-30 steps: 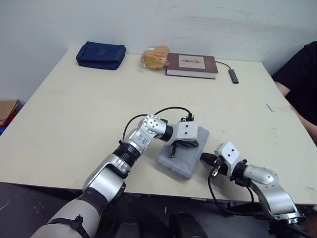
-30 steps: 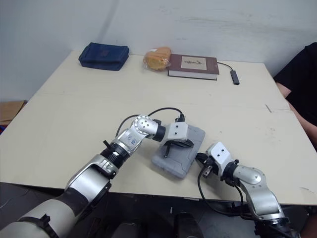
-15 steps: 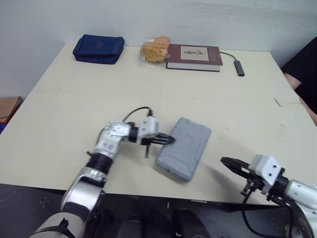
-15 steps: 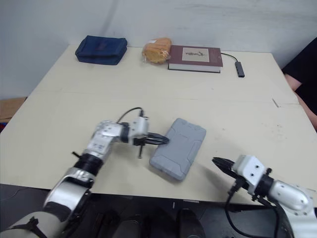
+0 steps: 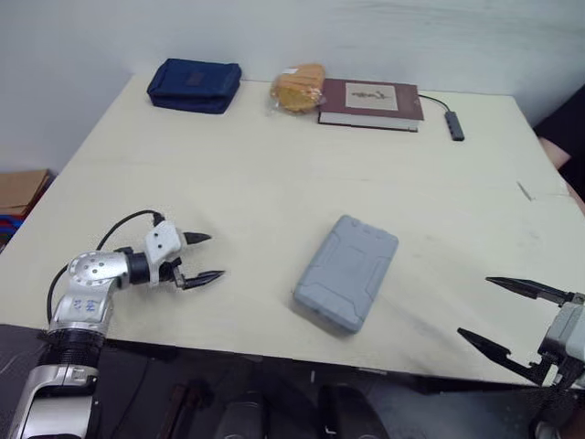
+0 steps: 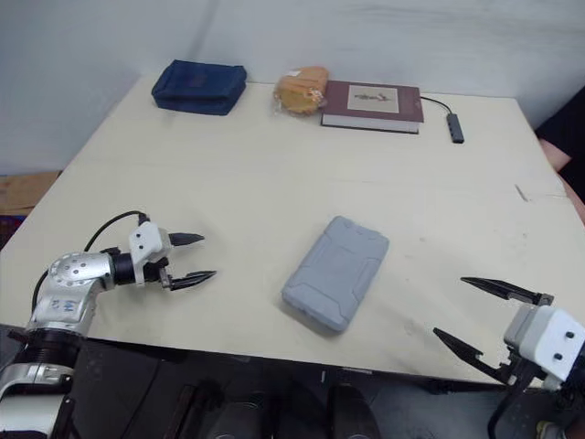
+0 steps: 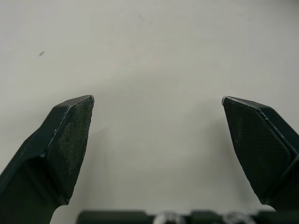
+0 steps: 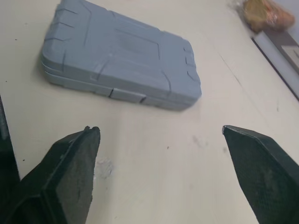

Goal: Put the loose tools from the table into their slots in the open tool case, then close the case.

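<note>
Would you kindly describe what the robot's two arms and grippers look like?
The left gripper and right gripper each have a white boxy housing and two black fingers tapering to points, with finely textured inner faces. The left arm has silver rounded metal joints and black collars; a black cable loops from it to the housing.

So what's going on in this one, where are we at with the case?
Nothing is being handled at this moment. The grey tool case lies shut on the table, towards its front edge. The left tool is open and empty off to the case's left, and the right tool is open and empty by the front right corner. Neither touches the case. Along the far edge lie a navy pouch, bagged bread, a maroon book and a small cabled adapter.
</note>
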Controlling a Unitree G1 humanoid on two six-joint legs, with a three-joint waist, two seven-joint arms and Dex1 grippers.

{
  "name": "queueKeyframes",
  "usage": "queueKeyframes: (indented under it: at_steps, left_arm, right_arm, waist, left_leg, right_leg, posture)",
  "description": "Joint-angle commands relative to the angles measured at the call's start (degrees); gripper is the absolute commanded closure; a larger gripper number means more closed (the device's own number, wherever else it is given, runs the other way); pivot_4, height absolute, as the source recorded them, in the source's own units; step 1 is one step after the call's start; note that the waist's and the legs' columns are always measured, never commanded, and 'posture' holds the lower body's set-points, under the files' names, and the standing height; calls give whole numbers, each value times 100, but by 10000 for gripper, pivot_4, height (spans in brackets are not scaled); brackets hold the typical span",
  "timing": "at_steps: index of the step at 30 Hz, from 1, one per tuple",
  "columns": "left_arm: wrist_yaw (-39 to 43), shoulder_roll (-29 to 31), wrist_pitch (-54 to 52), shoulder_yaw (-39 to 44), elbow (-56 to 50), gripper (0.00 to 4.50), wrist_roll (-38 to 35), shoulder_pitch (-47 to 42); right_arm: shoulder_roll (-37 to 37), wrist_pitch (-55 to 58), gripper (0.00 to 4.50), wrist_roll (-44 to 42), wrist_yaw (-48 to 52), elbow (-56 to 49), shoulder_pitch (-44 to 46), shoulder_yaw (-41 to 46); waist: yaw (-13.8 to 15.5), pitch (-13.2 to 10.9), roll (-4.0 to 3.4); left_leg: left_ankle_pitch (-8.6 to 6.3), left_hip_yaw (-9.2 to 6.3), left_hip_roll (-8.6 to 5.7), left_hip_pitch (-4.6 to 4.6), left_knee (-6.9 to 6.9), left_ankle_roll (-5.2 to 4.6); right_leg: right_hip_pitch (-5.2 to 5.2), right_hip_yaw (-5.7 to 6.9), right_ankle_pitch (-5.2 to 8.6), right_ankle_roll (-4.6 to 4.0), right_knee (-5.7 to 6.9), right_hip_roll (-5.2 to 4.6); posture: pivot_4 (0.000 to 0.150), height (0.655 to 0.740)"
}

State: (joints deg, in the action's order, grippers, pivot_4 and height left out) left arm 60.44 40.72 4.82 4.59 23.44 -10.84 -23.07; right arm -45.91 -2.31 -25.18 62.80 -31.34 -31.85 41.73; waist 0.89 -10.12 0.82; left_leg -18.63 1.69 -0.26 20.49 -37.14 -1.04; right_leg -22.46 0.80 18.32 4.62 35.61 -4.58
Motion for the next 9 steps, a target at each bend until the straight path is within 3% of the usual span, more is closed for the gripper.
queueKeyframes:
  at_steps: [1,9]
  left_arm:
    - [-200,196,294,268,116,0,31,22]
    - [-422,50,751,302,266,0,19,-145]
  right_arm:
    - [-169,-170,448,71,194,279,64,267]
    - [20,-238,448,224,-91,587,452,23]
  waist:
    - [33,0,0]
    - [30,-1,-3]
  left_leg:
    - [0,2,0,0,0,0]
    - [-4,4,0,9,10,2]
  right_leg:
    - [1,-1,-1,1,-3,-1]
    - [-9,4,1,-1,-11,-1]
  posture:
    - [1500,7400]
    - [1500,7400]
